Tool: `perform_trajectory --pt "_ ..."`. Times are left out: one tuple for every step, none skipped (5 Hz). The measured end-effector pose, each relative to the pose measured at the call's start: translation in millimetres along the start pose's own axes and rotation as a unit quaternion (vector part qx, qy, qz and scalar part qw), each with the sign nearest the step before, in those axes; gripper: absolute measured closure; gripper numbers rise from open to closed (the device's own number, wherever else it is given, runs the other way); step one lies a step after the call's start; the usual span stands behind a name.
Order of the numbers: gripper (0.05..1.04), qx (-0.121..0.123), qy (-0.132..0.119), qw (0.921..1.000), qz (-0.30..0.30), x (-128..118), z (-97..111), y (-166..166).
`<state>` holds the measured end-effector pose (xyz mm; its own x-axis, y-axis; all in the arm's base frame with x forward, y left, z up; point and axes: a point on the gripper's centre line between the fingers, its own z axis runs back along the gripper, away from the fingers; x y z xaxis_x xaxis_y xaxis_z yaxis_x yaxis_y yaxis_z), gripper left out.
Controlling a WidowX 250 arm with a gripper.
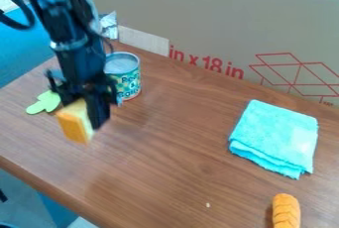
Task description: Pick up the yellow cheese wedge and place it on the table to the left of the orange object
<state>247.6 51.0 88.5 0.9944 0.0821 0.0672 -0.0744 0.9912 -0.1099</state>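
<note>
The black gripper [83, 113] is hanging over the left part of the wooden table [172, 162], its fingers closed around a yellow-orange block [78, 122] that it is holding tilted above the tabletop, with a tin can [124, 76] standing just behind and a flat green piece [45, 102] lying beside it on the left. A folded turquoise cloth [275, 138] is lying well apart on the right side of the table, and an orange, ridged toy [286, 212] is resting near the lower right, while a cardboard panel [218, 24] is standing along the back.
</note>
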Motion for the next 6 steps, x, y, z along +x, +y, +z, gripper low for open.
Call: perform_trajectory --pt "0.621 0.014 -0.002 0.9995 -0.029 2 2 -42" --pt "0.621 0.015 0.023 0.9971 -0.071 4 -31 -91" --pt "0.621 0.008 0.043 0.9948 -0.091 1 -55 -125" --pt "0.621 0.012 0.051 0.9923 -0.112 -4 -67 -146" --pt "0.621 0.016 0.052 0.9913 -0.12 -6 -72 -155" --pt "0.546 0.02 0.061 0.9913 -0.115 -6 -80 -150"
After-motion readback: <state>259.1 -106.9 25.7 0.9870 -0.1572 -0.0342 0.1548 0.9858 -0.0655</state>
